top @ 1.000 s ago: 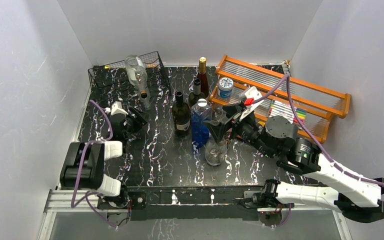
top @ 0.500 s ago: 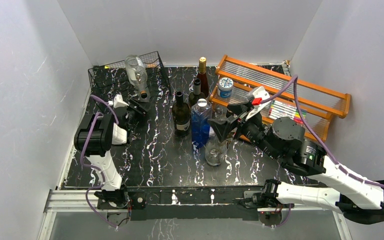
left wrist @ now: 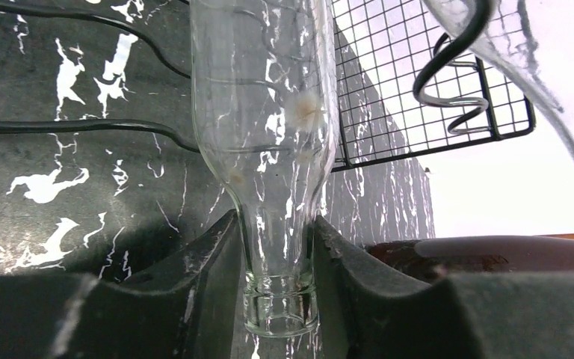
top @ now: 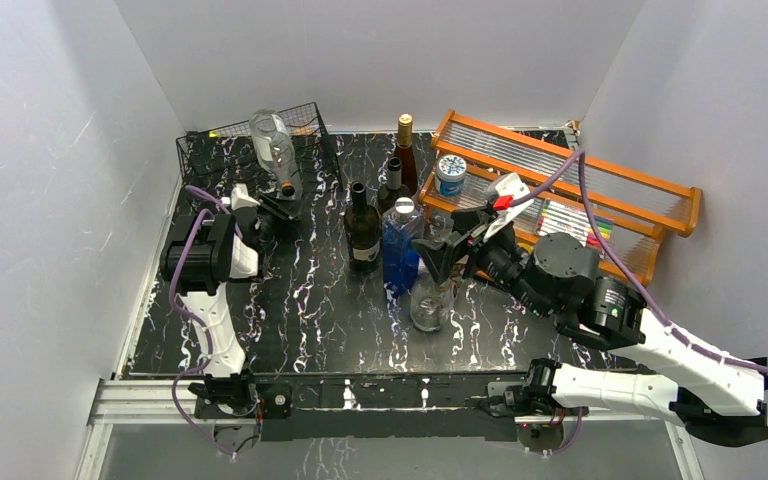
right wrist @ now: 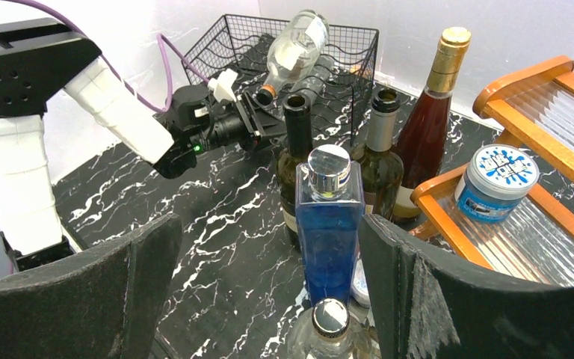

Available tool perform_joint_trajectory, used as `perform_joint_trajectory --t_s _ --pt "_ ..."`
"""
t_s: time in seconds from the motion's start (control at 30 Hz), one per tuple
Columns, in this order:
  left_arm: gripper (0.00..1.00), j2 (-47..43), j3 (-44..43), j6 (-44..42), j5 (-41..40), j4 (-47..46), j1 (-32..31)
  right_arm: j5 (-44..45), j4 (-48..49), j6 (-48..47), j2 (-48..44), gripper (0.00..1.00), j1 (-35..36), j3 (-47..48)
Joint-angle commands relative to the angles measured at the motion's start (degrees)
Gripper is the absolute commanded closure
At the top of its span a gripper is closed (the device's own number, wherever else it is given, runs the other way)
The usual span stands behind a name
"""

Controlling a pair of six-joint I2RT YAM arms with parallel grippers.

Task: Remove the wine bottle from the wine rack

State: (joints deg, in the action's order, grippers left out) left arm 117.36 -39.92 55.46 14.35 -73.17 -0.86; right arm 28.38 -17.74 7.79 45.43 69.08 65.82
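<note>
The wine bottle, clear glass, lies tilted on the black wire wine rack at the back left, neck pointing forward and down. My left gripper is shut on that neck. In the left wrist view the neck is pinched between both dark fingers, with the bottle body and the rack's grid beyond. From the right wrist, the bottle, rack and left gripper show at the back. My right gripper hangs open mid-table, holding nothing.
Upright bottles crowd the middle: a dark one, a blue square one, a green one, a gold-foiled one and a clear capped one below my right gripper. An orange wooden shelf with a blue-lidded jar stands back right.
My left arm stretched forward to the rack and its jaws closed on the bottle's neck. The right arm shifted only slightly and stayed open.
</note>
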Motion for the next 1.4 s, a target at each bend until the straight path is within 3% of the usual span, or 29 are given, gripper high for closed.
perform_joint_trajectory --t_s 0.0,0.13,0.43,0.77,1.13,1.37 --pt "0.73 -1.39 -0.28 -1.54 0.04 -4.97 0.07 0.89 1.7 0.64 0.09 0.02 0.09 1.11" --pt "0.83 -3.06 1.94 -1.57 0.28 -4.97 0.02 0.89 2.22 0.56 0.42 0.02 0.07 0.89" --pt "0.93 -10.38 9.59 4.33 5.28 -1.62 0.94 0.45 2.43 0.4 1.45 0.02 0.09 0.12" --pt "0.94 -25.02 18.53 8.04 9.94 7.25 2.72 0.3 3.32 -0.89 2.36 0.02 0.09 0.09" --pt "1.0 -45.18 21.94 6.04 15.0 32.04 3.44 -0.82 3.67 -0.59 3.43 0.02 0.14 -0.08" --pt "1.0 -62.05 18.79 -1.83 15.91 58.67 3.69 -1.02 3.67 -0.74 4.46 0.02 0.07 0.33"
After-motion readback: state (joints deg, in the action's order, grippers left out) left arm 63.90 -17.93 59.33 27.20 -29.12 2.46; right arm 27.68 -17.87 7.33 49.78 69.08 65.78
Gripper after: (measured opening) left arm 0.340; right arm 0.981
